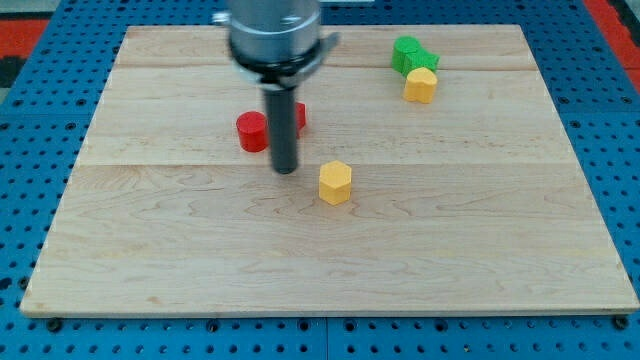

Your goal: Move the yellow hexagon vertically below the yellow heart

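1. Equipment: the arm carries a straight dark rod and no jaws, so there is nothing to report as released or clenched; my tip (285, 170) rests on the wooden desk (150, 260).
2. Task item: the yellow hexagon (335, 183) lies near the desk's middle, just to the view's right of my tip and apart from it.
3. Reference item: the yellow heart (421, 85) sits toward the view's top right, touching a green block (408, 55) whose shape is not clear.
4. Other items: a red cylinder (252, 131) lies close to the rod's left in the view; a second red block (299, 117) is mostly hidden behind the rod.
5. Status: the hexagon is already lower than the heart but offset to the view's left; judged not yet aligned.
6. Handling, judged: the hexagon looks small, light and rigid, and should slide easily on the smooth wood. It may spin if struck off-centre. Contact is best made squarely on its left-facing flat, pushing rightward.
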Available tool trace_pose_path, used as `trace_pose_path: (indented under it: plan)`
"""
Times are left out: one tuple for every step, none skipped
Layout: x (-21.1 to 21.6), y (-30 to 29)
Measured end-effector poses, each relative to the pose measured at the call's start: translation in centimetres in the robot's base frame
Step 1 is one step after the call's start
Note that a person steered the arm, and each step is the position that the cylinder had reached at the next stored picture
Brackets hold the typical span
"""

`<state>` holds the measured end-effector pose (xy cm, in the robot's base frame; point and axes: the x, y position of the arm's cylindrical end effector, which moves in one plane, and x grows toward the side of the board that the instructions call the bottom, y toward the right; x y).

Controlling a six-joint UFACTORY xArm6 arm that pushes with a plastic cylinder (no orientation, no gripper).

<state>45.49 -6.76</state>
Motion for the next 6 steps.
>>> trace_pose_path:
  plan:
    - [2.8,-0.5]
    - [2.5,6.4]
    - [0.1,12.5]
    - [0.9,12.6]
    - [3.7,13.2]
    - [2.8,15.4]
